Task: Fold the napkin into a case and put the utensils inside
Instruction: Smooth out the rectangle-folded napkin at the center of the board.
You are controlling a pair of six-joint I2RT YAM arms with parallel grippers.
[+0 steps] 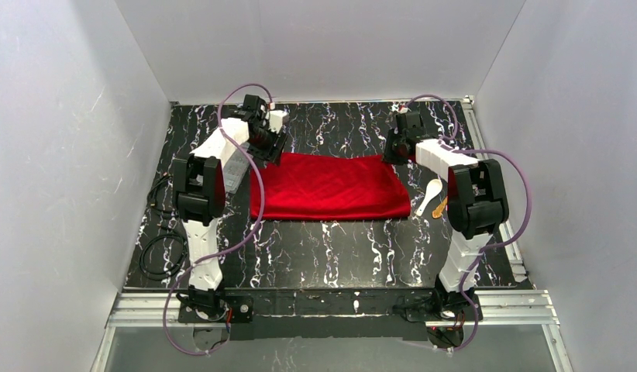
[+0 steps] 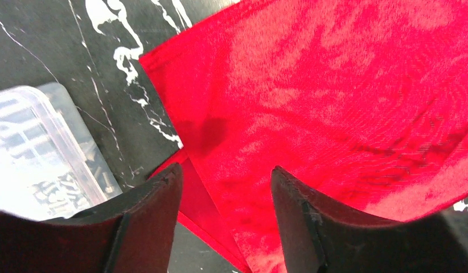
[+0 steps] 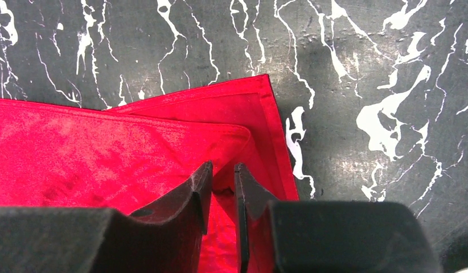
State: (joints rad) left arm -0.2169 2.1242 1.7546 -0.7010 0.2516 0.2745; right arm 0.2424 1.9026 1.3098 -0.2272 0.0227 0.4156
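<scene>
**Red napkin folded double, long side running left to right, both arms at its far corners**

The napkin sits in the middle of the black marble table. It's folded over into a wide rectangle whose long axis goes straight across from left to right. The near edge looks like the fold. At the far corners the two layers don't quite line up, and the right wrist cam shows the bottom layer poking out past the top one.

The left gripper is over the far left corner. Its fingers are spread well apart and nothing is pinched, with the cloth just lying flat under them.

The right gripper is at the far right corner with its jaws nearly together, only a thin slit between them. There's red in that slit, but I can't tell if it's actually got hold of the cloth.

Both utensils are on the table just off the napkin's right edge. The white spoon has its bowl pointing to the far side, and the yellow-gold piece is right next to it.

The clear plastic compartment box is just left of the napkin, partly under the left arm. There are small dark bits inside, too blurry to name.
</scene>
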